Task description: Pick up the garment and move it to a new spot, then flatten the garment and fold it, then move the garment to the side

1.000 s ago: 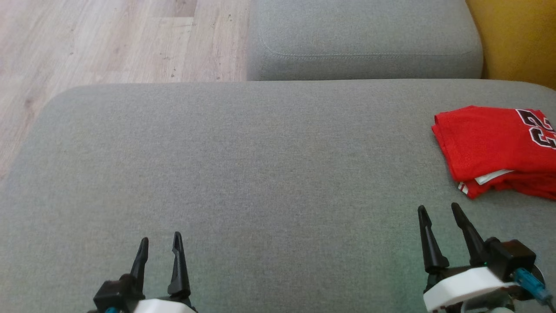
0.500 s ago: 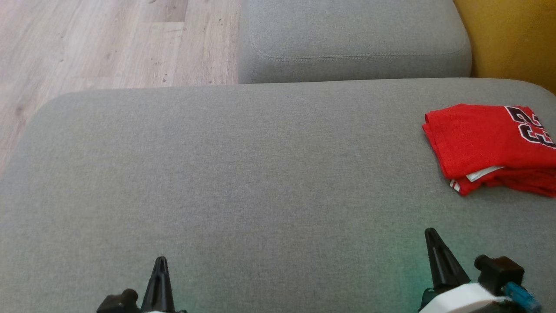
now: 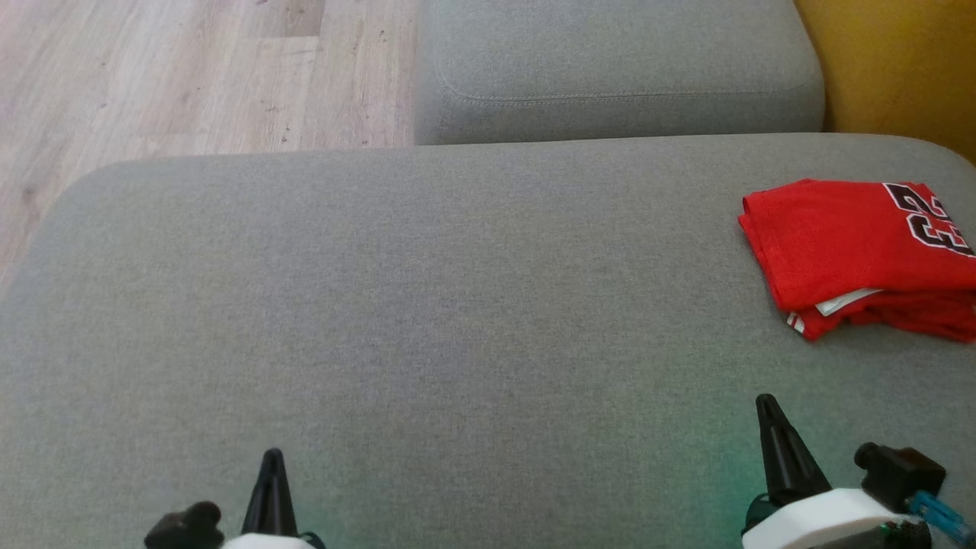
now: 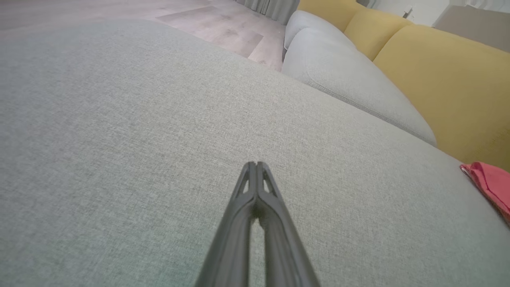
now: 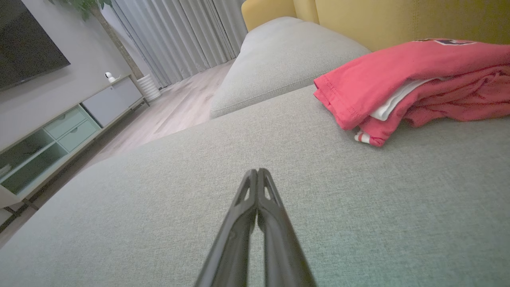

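Observation:
A folded red garment [image 3: 854,248] with black-and-white numbers lies at the right edge of the grey sofa seat [image 3: 457,305]; a white inner layer pokes out at its near side. The same garment [image 5: 410,75] appears at upper right in the right wrist view, and a corner of the garment [image 4: 490,183] at the right edge of the left wrist view. My left gripper [image 3: 271,473] is shut at the lower left, far from the garment. My right gripper [image 3: 770,427] is shut at the lower right, just short of it. Both hold nothing.
A second grey cushion [image 3: 618,69] sits behind the seat, with a yellow backrest [image 3: 892,69] to the right. Wooden floor [image 3: 175,76] lies beyond the seat's far left edge. A TV cabinet [image 5: 59,131] stands across the room.
Both grippers went from open to shut and drew back toward the bottom edge. The head camera shifted slightly, so the garment and cushions sit a little further left.

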{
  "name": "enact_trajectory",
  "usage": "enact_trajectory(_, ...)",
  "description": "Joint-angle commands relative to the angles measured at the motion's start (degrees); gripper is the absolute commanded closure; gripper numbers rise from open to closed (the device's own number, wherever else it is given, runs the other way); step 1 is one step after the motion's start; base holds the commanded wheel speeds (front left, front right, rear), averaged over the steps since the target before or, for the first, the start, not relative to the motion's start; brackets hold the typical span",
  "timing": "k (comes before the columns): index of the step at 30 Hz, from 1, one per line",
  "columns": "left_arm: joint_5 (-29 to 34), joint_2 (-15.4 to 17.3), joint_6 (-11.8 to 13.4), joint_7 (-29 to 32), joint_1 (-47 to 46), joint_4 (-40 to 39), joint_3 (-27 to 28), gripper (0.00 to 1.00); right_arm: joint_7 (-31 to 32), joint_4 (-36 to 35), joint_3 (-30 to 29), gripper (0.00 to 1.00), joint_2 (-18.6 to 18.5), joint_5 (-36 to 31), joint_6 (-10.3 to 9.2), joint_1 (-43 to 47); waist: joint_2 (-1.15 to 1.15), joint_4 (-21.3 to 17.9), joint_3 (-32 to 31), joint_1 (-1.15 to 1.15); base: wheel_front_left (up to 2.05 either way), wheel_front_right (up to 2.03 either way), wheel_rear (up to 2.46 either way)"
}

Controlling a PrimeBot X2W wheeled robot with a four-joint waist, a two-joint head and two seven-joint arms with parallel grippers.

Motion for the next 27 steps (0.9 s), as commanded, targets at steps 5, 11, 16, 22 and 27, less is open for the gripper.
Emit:
enact_trajectory(5, -2.5, -0.1, -1.3, 0.9, -3.4, -1.2, 2.5, 1.0, 0.3, -1.3, -0.5, 1.0, -0.9, 4.0, -0.01, -3.2, 0.0, -0.1, 0.1, 0.0, 0.0, 0.0, 0.0)
enact_trajectory(11, -5.3, -0.6, -2.4, 1.8, -3.9, -0.9, 4.0, 1.0, 0.7, -1.1, -0.7, 1.0, -1.1, 8.2, -0.01, -3.9, 0.0, -0.2, 0.2, 0.0, 0.0, 0.0, 0.0)
enact_trajectory(16, -7.6, -1.0, -3.3, 2.5, -4.3, -0.9, 5.3, 1.0, 1.1, -0.8, -0.9, 1.0, -1.2, 11.6, -0.01, -4.4, 0.0, -0.4, 0.3, 0.0, 0.0, 0.0, 0.0)
enact_trajectory(22, -10.4, -1.5, -4.4, 3.4, -4.8, -0.8, 6.8, 1.0, 1.5, -0.6, -1.2, 1.0, -1.3, 15.7, -0.01, -5.1, 0.0, -0.5, 0.4, 0.0, 0.0, 0.0, 0.0)
enact_trajectory(27, -12.7, -1.9, -5.4, 4.2, -5.2, -0.7, 8.1, 1.0, 1.9, -0.3, -1.5, 1.0, -1.4, 19.1, -0.02, -5.7, 0.0, -0.6, 0.5, 0.0, 0.0, 0.0, 0.0)
